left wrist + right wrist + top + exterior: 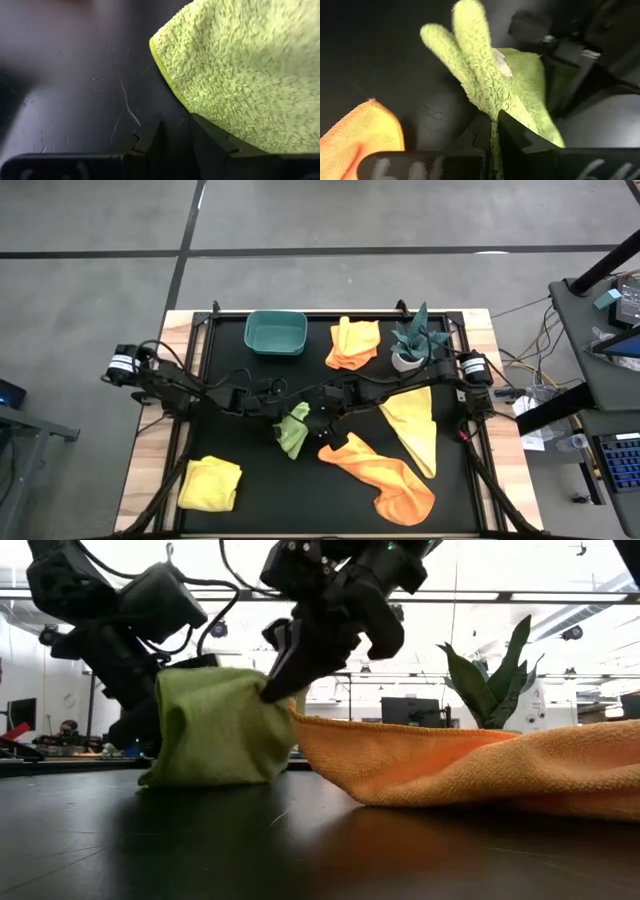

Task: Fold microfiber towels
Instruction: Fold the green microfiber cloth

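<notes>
the lime green towel (293, 430) is being held at mid-table by the right gripper (492, 135), whose fingers are clamped tight on a pinched edge so that the cloth is bunched upright between the two arms, presumably to carry that edge over for a fold. the left gripper (172, 140) is being kept just beside the same towel with its fingers narrowly apart and nothing seen between them, the cloth lying just past one fingertip, probably to steady or take the other edge. an orange towel (385, 475) is lying just beside the right fingers; no brands, labels or writing can be read.
</notes>
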